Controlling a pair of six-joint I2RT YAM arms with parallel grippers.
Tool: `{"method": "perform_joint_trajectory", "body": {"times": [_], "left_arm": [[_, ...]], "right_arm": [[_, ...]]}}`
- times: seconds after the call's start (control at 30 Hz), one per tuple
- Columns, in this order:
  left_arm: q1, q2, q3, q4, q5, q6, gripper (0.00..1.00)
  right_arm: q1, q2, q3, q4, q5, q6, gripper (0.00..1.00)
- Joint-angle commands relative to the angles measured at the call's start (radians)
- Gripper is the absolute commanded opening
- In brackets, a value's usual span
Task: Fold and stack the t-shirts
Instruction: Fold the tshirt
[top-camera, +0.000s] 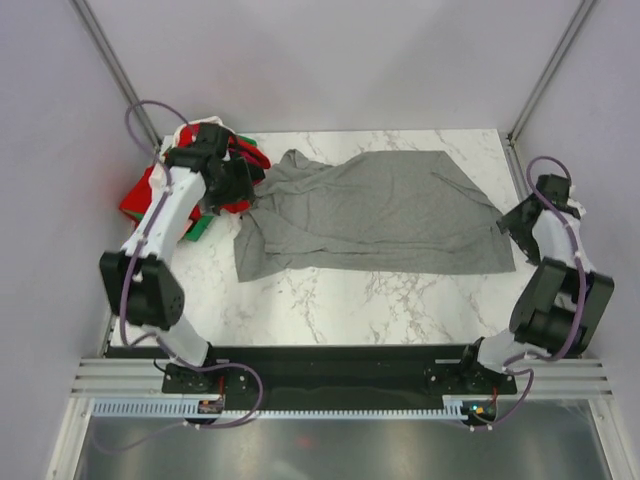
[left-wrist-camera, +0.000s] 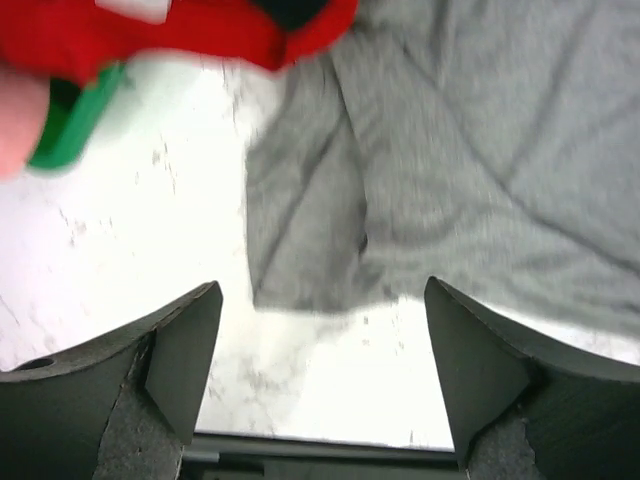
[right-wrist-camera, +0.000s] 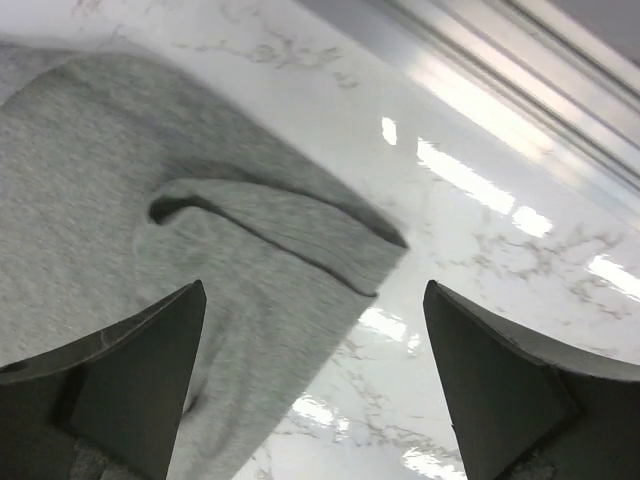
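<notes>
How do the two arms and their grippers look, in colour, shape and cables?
Both the left arm and the right arm have white links and black joints, with a purple cable looping along each. The left gripper and the right gripper have dark grey, wedge-shaped fingers.

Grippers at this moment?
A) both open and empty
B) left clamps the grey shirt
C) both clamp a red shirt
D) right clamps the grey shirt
A: in the wrist views the left gripper and right gripper are spread wide, and the grey shirt lies loose on the table below.
</notes>
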Motion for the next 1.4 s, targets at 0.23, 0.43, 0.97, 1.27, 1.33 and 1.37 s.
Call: {"method": "perform_joint_trajectory", "body": {"times": [0.23, 0.43, 0.97, 1.27, 1.33, 1.37], "left_arm": [[0.003, -0.598, -0.831, 0.522, 0.245, -0.196, 0.86], [0.009, -0.672, -0.976, 0.580, 0.211, -0.235, 0.84], [0.006, -0.480, -1.123, 0.749, 0.108, -0.417, 0.73], [0.005, -0.344, -1.073, 0.844, 0.044, -0.454, 0.45], [0.005, -0.324, -1.044, 0.860, 0.048, -0.445, 0.15], [0.005, -0.315, -1.025, 0.857, 0.060, -0.436, 0.03]], "right_arm": [[-0.099, -0.146, -0.274, 0.161, -0.140, -0.032, 0.76], [-0.099, -0.049, -0.235, 0.209, -0.147, -0.031, 0.74], [-0.102, 0.068, -0.289, 0.299, -0.173, -0.025, 0.06], [-0.100, 0.029, -0.317, 0.312, -0.214, -0.026, 0.00], [-0.099, 0.020, -0.317, 0.313, -0.229, -0.020, 0.00], [-0.097, 0.020, -0.314, 0.310, -0.234, -0.015, 0.00]]}}
